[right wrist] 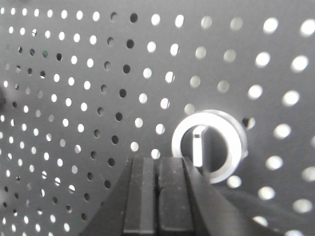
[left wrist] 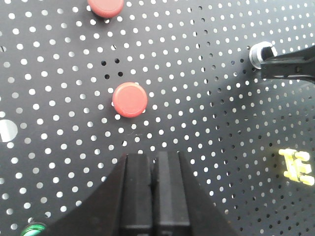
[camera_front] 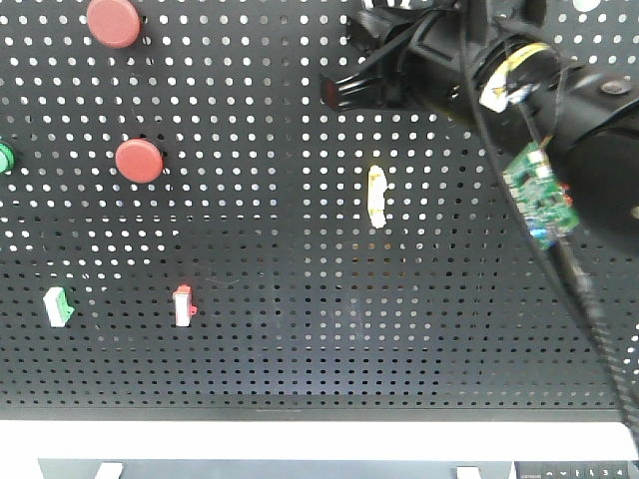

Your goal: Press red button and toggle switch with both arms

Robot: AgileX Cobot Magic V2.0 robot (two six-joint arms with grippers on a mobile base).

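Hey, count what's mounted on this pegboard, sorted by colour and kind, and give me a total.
red buttons: 2
red rocker: 1
small red piece: 1
green button: 1
green rocker: 1
yellow piece: 1
toggle switch: 1
Total: 8

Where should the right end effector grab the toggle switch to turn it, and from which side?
On the toggle switch, grip the raised lever, fingers on its two long flanks, coming straight at the panel. The round ring offers no purchase. The right end effector is shut, just below-left, so likely open first.
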